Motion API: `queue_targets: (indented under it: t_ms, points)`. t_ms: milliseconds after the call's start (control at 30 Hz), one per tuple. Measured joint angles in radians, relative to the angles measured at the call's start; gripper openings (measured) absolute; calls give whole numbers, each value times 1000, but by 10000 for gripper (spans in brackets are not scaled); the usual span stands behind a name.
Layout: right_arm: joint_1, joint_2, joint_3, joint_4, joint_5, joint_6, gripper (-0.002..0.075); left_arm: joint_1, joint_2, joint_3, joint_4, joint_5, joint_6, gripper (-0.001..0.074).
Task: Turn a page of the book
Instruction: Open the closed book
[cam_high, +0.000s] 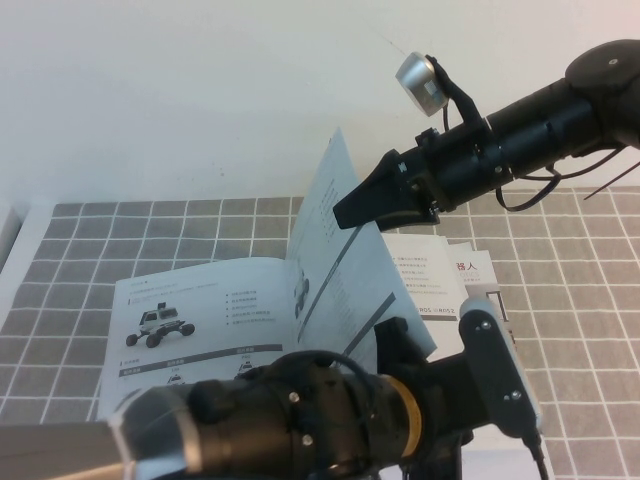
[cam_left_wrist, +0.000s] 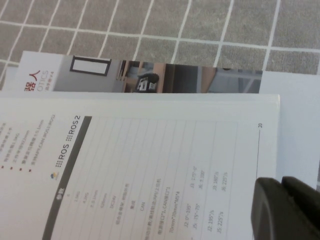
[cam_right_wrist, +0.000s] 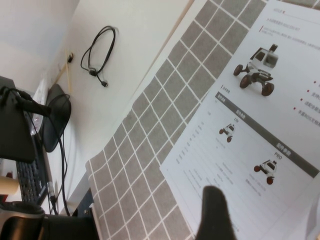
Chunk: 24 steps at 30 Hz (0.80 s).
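Page (cam_high: 335, 240) stands seemingly against right gripper (cam_high: 345, 213) jaws.

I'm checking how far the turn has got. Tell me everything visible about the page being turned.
The page is a thin glossy white sheet with a dark heading bar and small print, lifted and standing nearly upright over the open book on the checked mat. Its upper edge meets the right gripper, whose fingers look open; a grip is not clear. The left gripper sits low at the book's right side, near the edge of the flat right-hand page.
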Motion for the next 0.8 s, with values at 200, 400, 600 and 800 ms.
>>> queue_targets:
  t_ms: [200,400,600,800]
  points:
    - [0,0,0,1,0,0,447,2,59,-70,3,111,-29,-4]
    - [0,0,0,1,0,0,447,2,82,-80,22,163,-80,-4]
    - [0,-1,-22,1,0,0,447,2,83,-80,75,169,-132,-4]
    - [-20,-1,-166,-21,4,16,447,2,83,-80,101,175,-149,-4]
